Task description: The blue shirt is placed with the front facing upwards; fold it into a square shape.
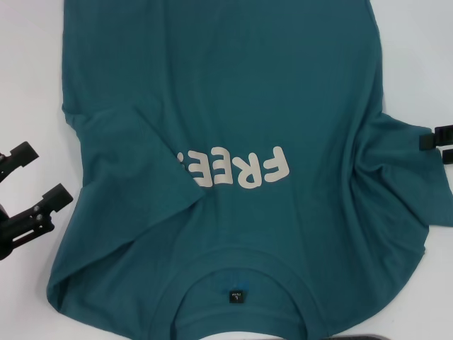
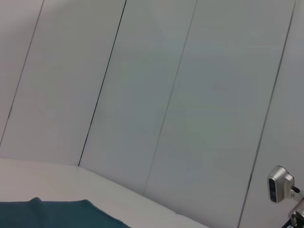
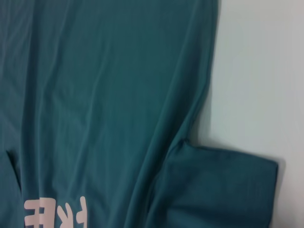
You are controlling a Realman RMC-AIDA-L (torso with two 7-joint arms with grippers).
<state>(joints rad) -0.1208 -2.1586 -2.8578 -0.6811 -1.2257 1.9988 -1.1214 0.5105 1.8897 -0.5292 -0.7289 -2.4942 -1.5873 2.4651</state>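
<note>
Blue shirt [image 1: 233, 106] lies flat across the white worktop [image 1: 28, 78], collar at near edge. Left gripper [image 1: 32, 180] wide, holding nothing, near left edge. Right gripper [image 1: 440, 145] at right sleeve end; grip unclear.

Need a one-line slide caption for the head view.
Blue shirt front-up on white table; left gripper beside it, right gripper at its sleeve.

Teal-blue shirt [image 1: 233, 106], cream "FREE!" lettering [image 1: 233, 170], black neck label [image 1: 236, 296], white table [image 1: 28, 71]
</note>
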